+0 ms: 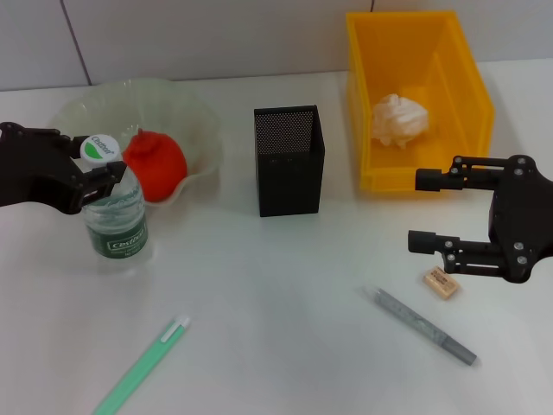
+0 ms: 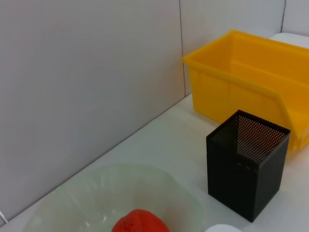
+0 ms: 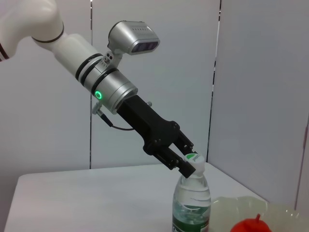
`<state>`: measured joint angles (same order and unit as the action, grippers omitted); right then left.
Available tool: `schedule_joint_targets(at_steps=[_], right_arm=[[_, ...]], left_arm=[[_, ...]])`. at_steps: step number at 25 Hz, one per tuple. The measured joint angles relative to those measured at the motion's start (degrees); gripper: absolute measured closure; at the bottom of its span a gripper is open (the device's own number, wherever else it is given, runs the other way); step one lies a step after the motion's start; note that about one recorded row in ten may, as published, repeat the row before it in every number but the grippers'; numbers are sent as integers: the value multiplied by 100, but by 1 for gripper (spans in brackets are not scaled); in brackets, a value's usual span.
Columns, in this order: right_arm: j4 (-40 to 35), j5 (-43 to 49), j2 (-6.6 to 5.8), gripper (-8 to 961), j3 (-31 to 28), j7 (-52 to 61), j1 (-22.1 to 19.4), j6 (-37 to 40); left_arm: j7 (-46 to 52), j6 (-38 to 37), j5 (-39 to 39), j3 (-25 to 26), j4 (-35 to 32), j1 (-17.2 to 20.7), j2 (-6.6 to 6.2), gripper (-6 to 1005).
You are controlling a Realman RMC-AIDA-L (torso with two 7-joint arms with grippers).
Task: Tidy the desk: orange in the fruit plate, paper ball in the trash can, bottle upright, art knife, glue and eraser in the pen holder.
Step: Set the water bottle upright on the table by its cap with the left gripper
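The bottle (image 1: pixel 115 220) stands upright on the table in front of the fruit plate (image 1: pixel 200 117). My left gripper (image 1: pixel 97 171) is shut on its neck just under the white cap; the right wrist view shows that grip (image 3: pixel 187 163) on the bottle (image 3: pixel 191 205). The orange (image 1: pixel 155 164) lies in the plate. The paper ball (image 1: pixel 399 119) lies in the yellow trash can (image 1: pixel 471 95). The black mesh pen holder (image 1: pixel 289 164) stands mid-table. My right gripper (image 1: pixel 416 210) is open and empty, just behind the beige eraser (image 1: pixel 441 283).
A grey pen-shaped tool (image 1: pixel 423 326) lies in front of the eraser. A green and white stick (image 1: pixel 143 363) lies near the front left edge. The left wrist view shows the orange (image 2: pixel 140 222), pen holder (image 2: pixel 248 166) and trash can (image 2: pixel 241 82) by the wall.
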<state>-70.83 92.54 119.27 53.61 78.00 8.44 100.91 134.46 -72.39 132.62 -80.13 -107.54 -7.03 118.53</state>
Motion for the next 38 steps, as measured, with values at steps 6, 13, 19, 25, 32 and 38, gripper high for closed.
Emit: schedule_joint_targets(at_steps=[6,13,19,25,32,38], right_arm=[[17,0,0,301,28,-19,5,-42],[81,0,0,302,6,-53,52,-46],[83,0,0,302,25,-56,67,-50],[83,0,0,302,49,-57,70,-54],[79,0,0,302,53,-57,70,-54],[78,0,0,302,49,-57,64,-45]], left_arm=[[10,-28,-2,20,3,0,-4,567],[41,-137,-8,25,43,5,-6,567],[89,-253,-10,50,45,6,-6,567],[90,-252,-13,128,86,-1,-6,567],[90,-209,6,159,168,-23,-6,567],[89,-223,-4,200,194,-37,2,567]])
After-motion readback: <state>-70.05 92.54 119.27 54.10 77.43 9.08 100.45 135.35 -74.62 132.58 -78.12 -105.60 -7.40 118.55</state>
